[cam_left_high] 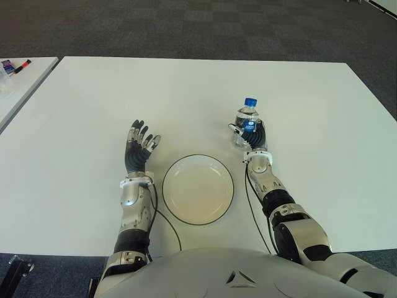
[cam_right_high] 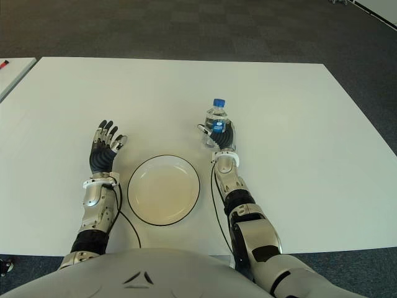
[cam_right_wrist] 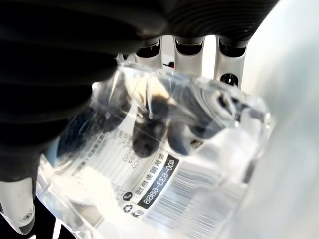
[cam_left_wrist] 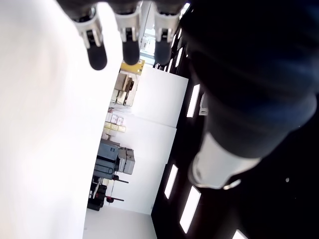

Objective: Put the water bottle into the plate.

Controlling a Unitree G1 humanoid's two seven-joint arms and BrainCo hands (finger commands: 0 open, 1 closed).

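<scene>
The right hand (cam_left_high: 253,138) is wrapping its fingers (cam_right_wrist: 149,134) around the water bottle (cam_left_high: 247,123), which is standing upright on the white table (cam_left_high: 310,124) with its blue cap (cam_left_high: 250,102) rising clear above the fingertips. In the right wrist view the clear plastic and its printed label are filling the palm, with the fingers curling round the far side of the bottle, so the grip is closing on it. The bottle's base appears to be meeting the tabletop, though the exact contact is hidden behind the hand.

The plate (cam_left_high: 198,189), white with a dark rim, is lying nearer the robot than the right hand and toward its left side, with a strip of bare table showing between the plate's rim and the right wrist. Nothing is lying in the plate.

The left hand (cam_left_high: 139,148) is showing on the far left side of the plate, apart from its rim, fingers spread and holding nothing; its wrist view is showing straight fingertips (cam_left_wrist: 95,56) over the white surface and the room beyond.

Beyond the right hand the tabletop is running bare to its far edge, and to the hand's right it is stretching open to the right edge. A second table (cam_left_high: 18,81) is standing past the left edge across a narrow gap.
</scene>
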